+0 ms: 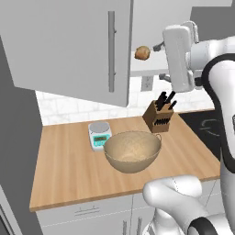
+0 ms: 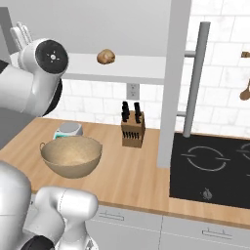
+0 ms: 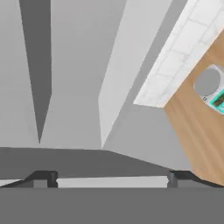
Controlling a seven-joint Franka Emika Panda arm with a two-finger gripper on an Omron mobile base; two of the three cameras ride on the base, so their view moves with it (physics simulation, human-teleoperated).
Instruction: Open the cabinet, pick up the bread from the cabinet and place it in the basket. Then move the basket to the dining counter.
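Both doors of the light grey cabinet [image 1: 69,46] stand open, and its pale shelf [image 2: 136,66] is exposed. The bread [image 1: 142,53], a small golden-brown roll, rests on that shelf [image 2: 106,57]. My gripper [image 1: 161,62] hangs just right of the bread at about shelf height, open, with nothing between its widely spread tips [image 3: 109,178]. Below on the wooden worktop sits the tan woven basket [image 1: 132,151] [image 2: 72,155], with nothing in it. The dining counter is out of view.
A white-and-teal scale [image 1: 99,134] [image 3: 210,85] stands behind the basket. A knife block [image 1: 159,117] [image 2: 133,129] is to its right. The open right door with its bar handle [image 2: 195,78] juts over the worktop beside a black cooktop [image 2: 210,166].
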